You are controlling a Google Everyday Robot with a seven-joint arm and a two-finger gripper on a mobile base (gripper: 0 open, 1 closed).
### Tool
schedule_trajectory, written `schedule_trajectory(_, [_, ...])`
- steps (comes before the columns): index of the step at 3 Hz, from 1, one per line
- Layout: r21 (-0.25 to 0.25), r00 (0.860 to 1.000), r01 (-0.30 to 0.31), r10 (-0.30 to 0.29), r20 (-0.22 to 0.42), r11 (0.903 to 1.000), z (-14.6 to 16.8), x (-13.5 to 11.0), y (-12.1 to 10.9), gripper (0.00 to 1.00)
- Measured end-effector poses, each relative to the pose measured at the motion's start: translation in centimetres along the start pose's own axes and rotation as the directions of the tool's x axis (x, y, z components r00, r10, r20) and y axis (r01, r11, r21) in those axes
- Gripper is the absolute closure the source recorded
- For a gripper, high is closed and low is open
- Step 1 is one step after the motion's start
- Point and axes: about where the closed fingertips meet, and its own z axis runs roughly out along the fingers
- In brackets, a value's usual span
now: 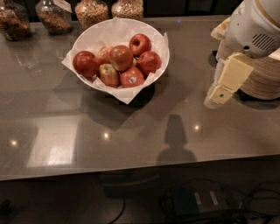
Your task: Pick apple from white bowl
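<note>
Gripper (219,93) hangs well right of the white bowl (89,35), nearer the counter edge; spread fully open. Apple (121,57) rests atop the pile at bowl centre, paper-cushioned, so probably best reached from above. Jars (92,11) stand behind the bowl.

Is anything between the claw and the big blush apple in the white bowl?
Nothing visible stands on the counter between them. The claw hangs at the right, by the stacked bowls; the apple tops the pile in the white bowl. Only the bowl's rim and some red apples lie on the claw's side.
</note>
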Motion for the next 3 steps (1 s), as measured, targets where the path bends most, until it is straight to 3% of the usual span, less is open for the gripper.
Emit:
schedule_trajectory(1, [0.026, 0.992, -0.033, 0.03, 0.125, 0.9991, 0.9, -4.6, -1.9, 0.0])
schedule_trajectory(2, [0.025, 0.966, -0.119, 0.11, 0.234, 0.9926, 2.2, -9.2, -4.0, 0.0])
schedule_trajectory(3, [-0.021, 0.932, -0.211, 0.207, 0.296, 0.9773, 4.2, -12.8, -5.9, 0.0])
